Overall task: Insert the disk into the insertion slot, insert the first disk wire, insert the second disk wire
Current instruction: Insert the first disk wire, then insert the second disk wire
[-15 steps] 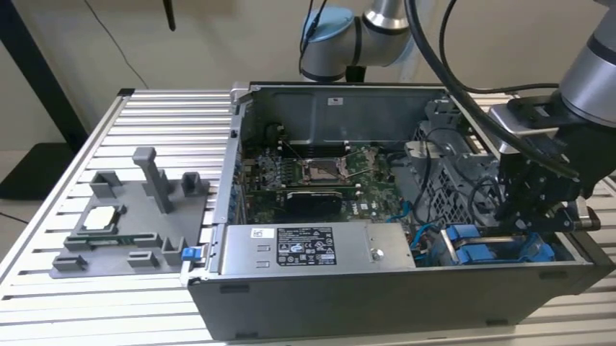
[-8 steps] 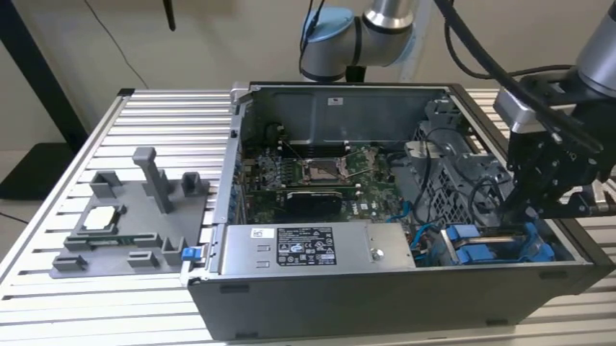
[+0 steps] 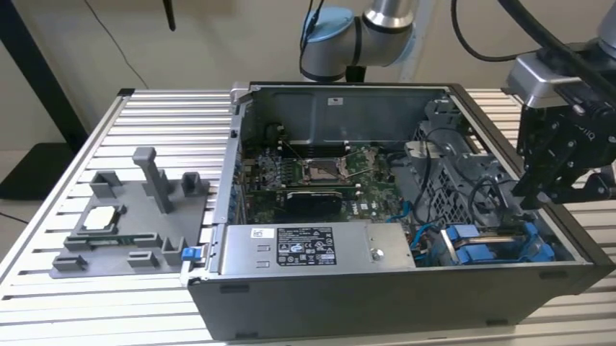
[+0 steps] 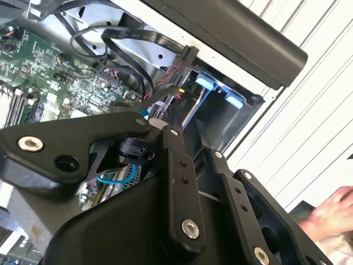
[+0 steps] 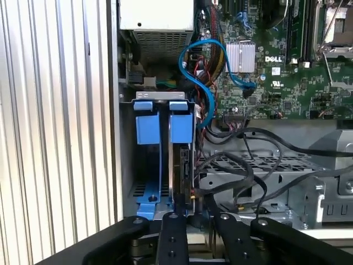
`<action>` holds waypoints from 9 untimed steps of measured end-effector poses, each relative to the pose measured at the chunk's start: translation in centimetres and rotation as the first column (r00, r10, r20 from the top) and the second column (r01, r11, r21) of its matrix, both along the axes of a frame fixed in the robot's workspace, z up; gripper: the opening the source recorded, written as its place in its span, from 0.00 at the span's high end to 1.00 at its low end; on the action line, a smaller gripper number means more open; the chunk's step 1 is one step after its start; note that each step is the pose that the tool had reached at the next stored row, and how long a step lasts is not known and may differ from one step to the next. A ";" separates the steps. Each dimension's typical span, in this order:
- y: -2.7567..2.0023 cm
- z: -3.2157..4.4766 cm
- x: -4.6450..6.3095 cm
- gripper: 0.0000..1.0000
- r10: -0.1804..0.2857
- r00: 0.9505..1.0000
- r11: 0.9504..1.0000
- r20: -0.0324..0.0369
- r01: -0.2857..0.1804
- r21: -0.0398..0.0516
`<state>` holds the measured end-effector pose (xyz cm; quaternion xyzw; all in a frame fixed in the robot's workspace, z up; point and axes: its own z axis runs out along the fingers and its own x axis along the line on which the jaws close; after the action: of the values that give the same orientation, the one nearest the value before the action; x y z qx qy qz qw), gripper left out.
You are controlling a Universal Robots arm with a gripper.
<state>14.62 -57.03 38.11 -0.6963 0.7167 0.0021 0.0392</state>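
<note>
The black tool (image 3: 550, 196) hangs over the exterior view's right rim of the open dark grey computer case (image 3: 385, 306); it is open. Below it, in the case's near corner, lies the dark metal insertion slot with bright blue fittings (image 3: 491, 249). The case stands on a ribbed silver slatted worktop (image 3: 144, 115), beside a grey plastic fixture tray (image 3: 125, 238), before a beige wall (image 3: 221, 43).

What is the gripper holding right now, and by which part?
Nothing. The gripper hangs close by the insertion slot, among black wires, and it grips nothing.
</note>
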 end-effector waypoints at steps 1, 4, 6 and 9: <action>0.00 0.01 0.2 0.00 0.000 1.000 1.000 -0.002 0.000 0.000; 0.01 0.01 1.2 0.00 0.001 1.000 1.000 -0.007 -0.001 0.000; 0.05 0.00 1.9 0.00 0.001 1.000 1.000 -0.008 -0.001 0.000; 0.16 -0.15 2.8 0.00 0.001 1.000 1.000 -0.009 -0.001 0.000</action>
<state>17.45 -56.87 37.96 -0.6965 0.7166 0.0054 0.0358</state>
